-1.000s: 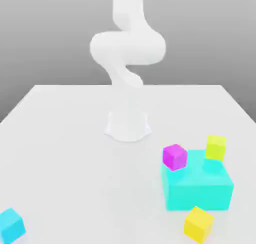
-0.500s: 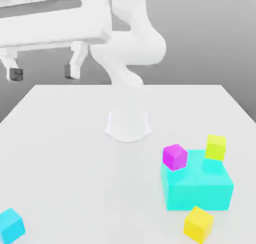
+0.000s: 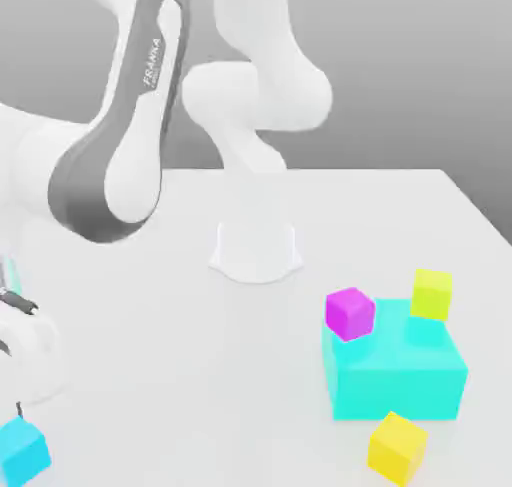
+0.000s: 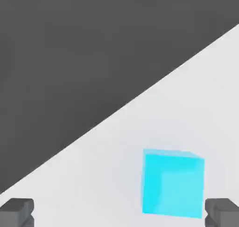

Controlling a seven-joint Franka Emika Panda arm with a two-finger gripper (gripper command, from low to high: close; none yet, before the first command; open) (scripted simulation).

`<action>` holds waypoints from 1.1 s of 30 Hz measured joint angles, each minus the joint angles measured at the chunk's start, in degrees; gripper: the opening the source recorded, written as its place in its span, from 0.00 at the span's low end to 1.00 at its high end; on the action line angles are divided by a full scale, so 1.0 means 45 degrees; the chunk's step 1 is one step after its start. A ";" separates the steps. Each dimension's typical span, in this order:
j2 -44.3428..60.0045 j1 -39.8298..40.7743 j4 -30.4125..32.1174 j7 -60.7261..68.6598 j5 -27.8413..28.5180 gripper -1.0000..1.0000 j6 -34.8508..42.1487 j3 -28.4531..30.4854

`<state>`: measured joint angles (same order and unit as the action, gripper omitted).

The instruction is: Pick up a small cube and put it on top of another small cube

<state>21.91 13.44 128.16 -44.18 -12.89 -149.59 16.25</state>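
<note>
The arm has swung down on the exterior view's left; half a second ago the hand was high above the table [image 3: 200, 375], and now it is low, close over the blue cube [image 3: 22, 453]. I read that as the approach to the first pick, with nothing lifted so far.

In the hand view my end effector [image 4: 119, 213] stands wide, its two fingers well apart and nothing gripped. The cube lies between them in that picture but off centre, much nearer one finger than the other. I judge I need a small sideways correction before going lower, or that finger could land on the cube's top or shove it toward the table edge [image 4: 126, 106], which shows in the hand view.

The other things sit where they did: the magenta cube [image 3: 350, 314] and the lime cube [image 3: 432, 294] on the big cyan block [image 3: 395, 375], the yellow cube [image 3: 398, 449] just in front of it. Any of these small cubes might serve as the base; the task doesn't say which. I see no containers, so nothing needs to come out of one or go into one.
</note>
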 joint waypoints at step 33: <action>-0.7218 -0.6491 0.4715 0.5682 0.0743 0.00 0.2504 -0.5211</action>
<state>-10.57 -15.76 149.37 -18.61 -9.55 -138.33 -7.20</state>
